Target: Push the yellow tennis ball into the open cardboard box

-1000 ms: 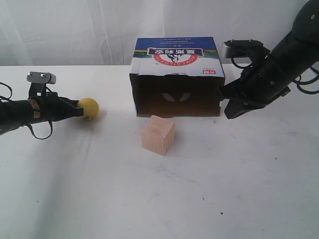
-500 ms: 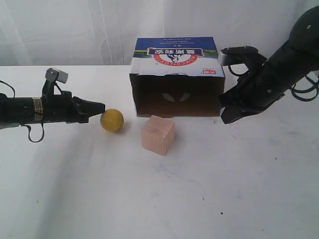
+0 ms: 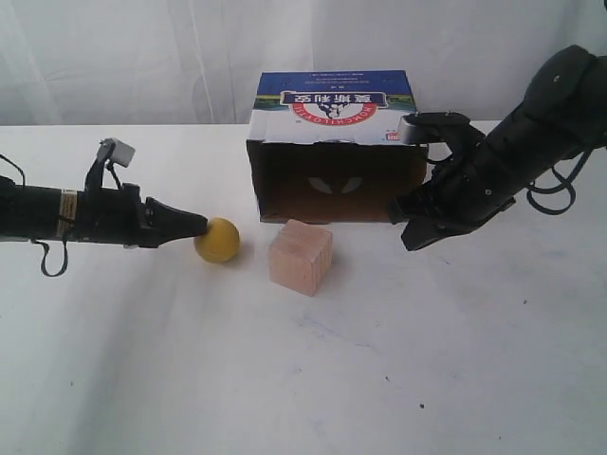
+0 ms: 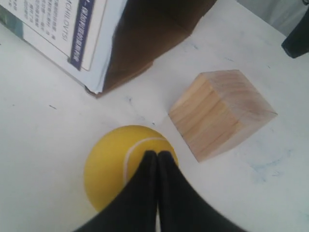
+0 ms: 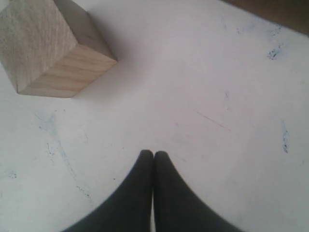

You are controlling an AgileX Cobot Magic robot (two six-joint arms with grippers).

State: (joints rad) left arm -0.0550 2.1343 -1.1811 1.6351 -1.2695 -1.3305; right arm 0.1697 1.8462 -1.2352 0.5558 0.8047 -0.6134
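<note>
The yellow tennis ball (image 3: 217,240) (image 4: 126,166) rests on the white table, left of the box's mouth. My left gripper (image 3: 201,226) (image 4: 157,155) is shut, its black tips pressed against the ball's left side. The open cardboard box (image 3: 334,142) (image 4: 96,38) lies on its side at the back centre, its dark inside facing front. My right gripper (image 3: 406,237) (image 5: 153,154) is shut with nothing in it, low over the table by the box's front right corner.
A pale wooden cube (image 3: 301,257) (image 4: 221,112) (image 5: 48,48) stands in front of the box's opening, just right of the ball. White curtains hang behind the white table (image 3: 303,379).
My left gripper moved right, rolling the ball rightward toward the cube. My right arm swung left and lower, toward the box's front right corner.
</note>
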